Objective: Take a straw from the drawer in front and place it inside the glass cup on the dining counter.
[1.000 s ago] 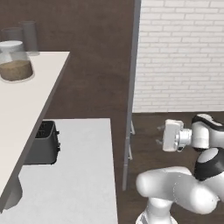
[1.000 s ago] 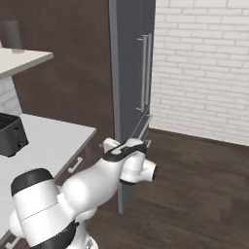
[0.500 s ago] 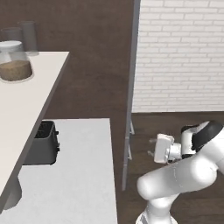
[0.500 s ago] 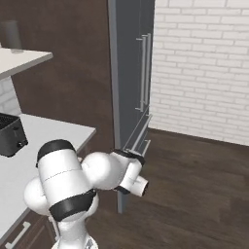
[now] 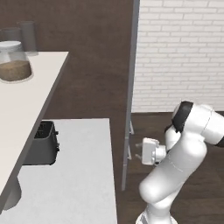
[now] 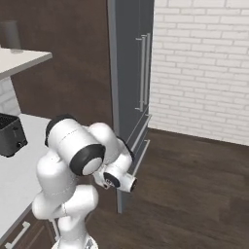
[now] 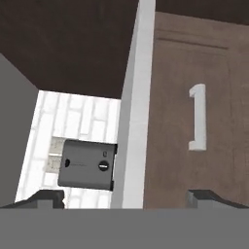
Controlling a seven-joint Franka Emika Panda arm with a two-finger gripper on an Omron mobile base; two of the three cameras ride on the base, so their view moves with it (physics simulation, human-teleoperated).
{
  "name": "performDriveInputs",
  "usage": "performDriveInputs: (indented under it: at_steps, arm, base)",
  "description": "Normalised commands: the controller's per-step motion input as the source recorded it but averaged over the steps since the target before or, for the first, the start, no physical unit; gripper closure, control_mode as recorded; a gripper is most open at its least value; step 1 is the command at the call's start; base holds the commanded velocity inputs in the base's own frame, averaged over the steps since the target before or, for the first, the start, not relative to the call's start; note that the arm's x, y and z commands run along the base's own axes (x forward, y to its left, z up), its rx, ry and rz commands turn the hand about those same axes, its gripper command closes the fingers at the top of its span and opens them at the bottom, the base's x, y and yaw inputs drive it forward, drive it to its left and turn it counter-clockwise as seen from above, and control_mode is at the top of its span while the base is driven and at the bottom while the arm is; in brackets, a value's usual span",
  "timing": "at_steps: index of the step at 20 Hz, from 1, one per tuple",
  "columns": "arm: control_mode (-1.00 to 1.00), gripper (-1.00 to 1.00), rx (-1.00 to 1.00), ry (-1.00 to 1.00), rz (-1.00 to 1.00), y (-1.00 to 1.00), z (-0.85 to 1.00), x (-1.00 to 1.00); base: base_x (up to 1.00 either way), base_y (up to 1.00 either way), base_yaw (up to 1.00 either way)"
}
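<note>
- The white arm (image 5: 175, 175) is folding back on itself, elbow high, and is holding its hand low and level; the jaws (image 5: 141, 153) are standing wide apart and gripping nothing, with the two dark fingertips (image 7: 46, 197) spread far from each other in the hand view.
- One tall grey cabinet (image 6: 127, 73) with two long upright handles is rising just beside the jaws, its near edge standing between them and the lower worktop.
- Two white worktops are lying beyond the jaws: a lower one (image 5: 78, 175) and a raised one (image 5: 30, 100) farther off.
- One closed brown drawer (image 7: 194, 63) with a single pale handle (image 7: 197, 116) is facing the jaws, under the lower worktop's edge.
- One dark toaster (image 5: 41, 143) is sitting on the lower worktop, well apart from the jaws.
- One lidded jar (image 5: 15, 61) and two grey tumblers (image 5: 28, 37) are standing farthest from the jaws.
</note>
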Motion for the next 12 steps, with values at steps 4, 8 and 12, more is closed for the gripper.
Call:
performDriveInputs:
  at_steps: [4,8,12]
  arm:
    - [-1.00,-1.00,0.00,0.00,0.16,0.11,-0.27,0.44]
    - [-1.00,-1.00,0.00,0.00,0.13,0.21,-0.53,0.27]
    - [-1.00,-1.00,0.00,-0.01,0.13,0.22,-0.51,0.18]
  base:
    - [0.00,0.00,0.00]
    - [0.00,0.00,0.00]
    - [0.00,0.00,0.00]
